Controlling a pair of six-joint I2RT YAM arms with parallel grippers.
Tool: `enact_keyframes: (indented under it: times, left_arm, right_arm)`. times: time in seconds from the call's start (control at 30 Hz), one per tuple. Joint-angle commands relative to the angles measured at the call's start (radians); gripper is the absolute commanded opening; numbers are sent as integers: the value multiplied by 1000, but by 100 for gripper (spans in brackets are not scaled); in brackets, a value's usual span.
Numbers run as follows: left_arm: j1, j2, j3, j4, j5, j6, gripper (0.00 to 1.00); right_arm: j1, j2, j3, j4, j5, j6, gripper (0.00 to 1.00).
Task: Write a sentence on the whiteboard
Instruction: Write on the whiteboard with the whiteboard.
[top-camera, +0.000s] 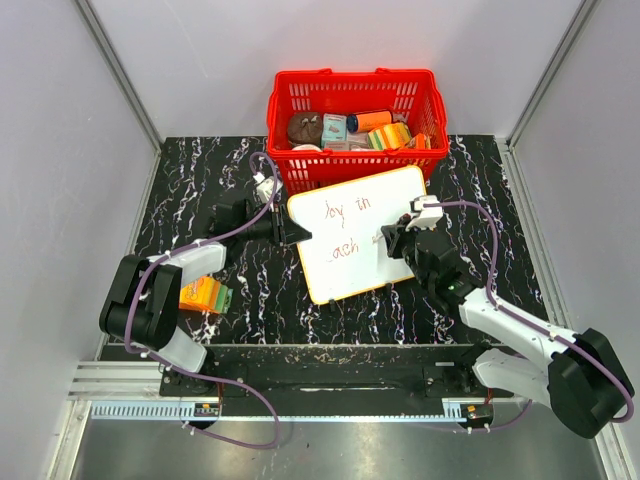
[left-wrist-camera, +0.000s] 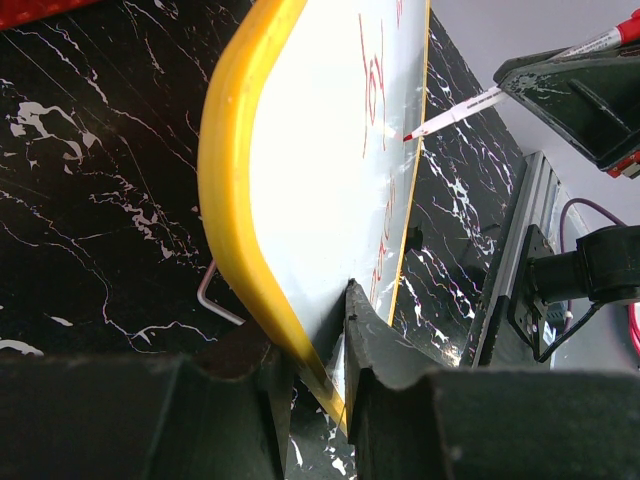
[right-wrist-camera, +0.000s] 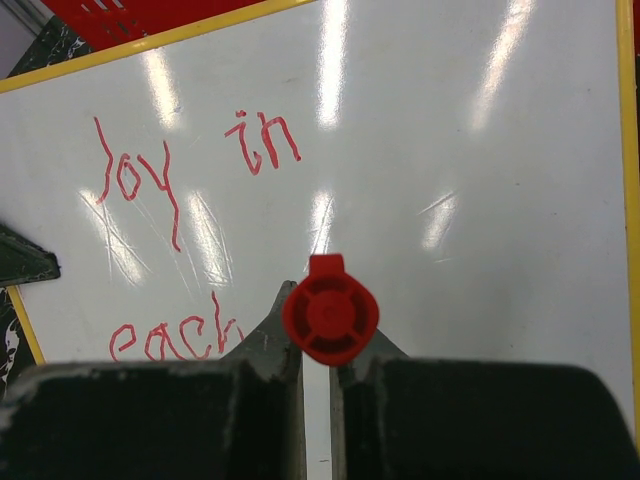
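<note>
The whiteboard (top-camera: 372, 205), white with a yellow rim, stands tilted in front of the basket. The sentence (top-camera: 345, 212) in red reads "Joy in" (right-wrist-camera: 190, 165) on top and "each" (right-wrist-camera: 170, 338) below. My left gripper (top-camera: 290, 232) is shut on the whiteboard's left edge; in the left wrist view its jaws (left-wrist-camera: 325, 340) pinch the yellow rim (left-wrist-camera: 235, 190). My right gripper (top-camera: 395, 240) is shut on a red marker (left-wrist-camera: 455, 113). The marker's red end cap (right-wrist-camera: 330, 310) faces the right wrist camera. Its tip sits at the board's surface, right of "each".
A red basket (top-camera: 300, 80) full of small items stands behind the board. An orange box (top-camera: 205, 295) lies by the left arm. A bent metal wire (left-wrist-camera: 215, 300) shows under the board's edge. Grey walls close in on both sides of the black marbled table (top-camera: 200, 180).
</note>
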Motion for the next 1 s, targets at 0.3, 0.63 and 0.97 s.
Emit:
enact_keyframes:
  times: [0.3, 0.63, 0.97]
  left_arm:
    - [-24, 40, -6, -63, -134, 188, 0]
    - [-24, 40, -3, -65, -132, 188, 0]
    - [-26, 40, -3, -65, -134, 188, 0]
  right_arm:
    - [10, 26, 68, 64, 34, -9, 0]
    - [8, 29, 78, 52, 78, -19, 0]
    - [7, -8, 50, 29, 69, -14, 0]
